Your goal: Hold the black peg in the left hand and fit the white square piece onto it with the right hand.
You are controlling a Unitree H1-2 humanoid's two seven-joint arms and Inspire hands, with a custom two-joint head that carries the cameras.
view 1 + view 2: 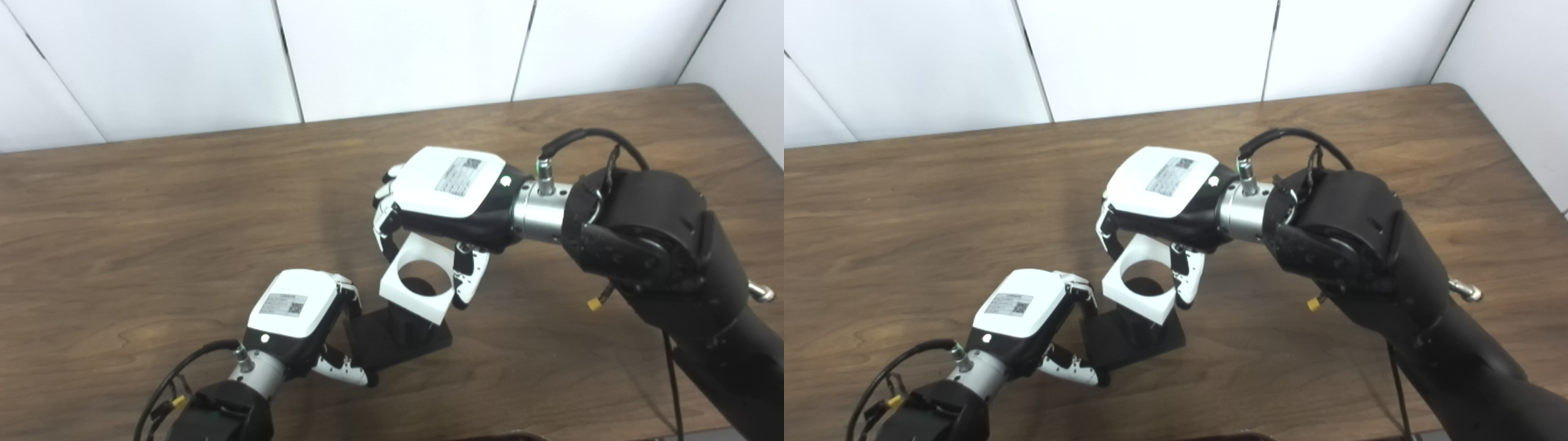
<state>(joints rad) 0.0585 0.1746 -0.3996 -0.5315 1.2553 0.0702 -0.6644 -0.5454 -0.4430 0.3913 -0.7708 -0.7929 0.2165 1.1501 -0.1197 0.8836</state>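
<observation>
Left hand (300, 318), near left, grips the flat base of the black plastic peg (401, 337) on the brown wooden table (153, 233). Just beyond, right hand (450, 196) pinches the white square plastic piece with round hole (416, 282), tilted, its hole over the peg's top.

Dark wood-grain tabletop (153, 233), rounded far-right corner; white panel wall (398, 55) behind, dark vertical seams; even light.

Dark brown wood-grain tabletop (153, 233), plain white wall panels (398, 55) with dark seams, a matte black peg (398, 337), a white square piece (415, 282) — both hands white-backed with grey printed labels.
</observation>
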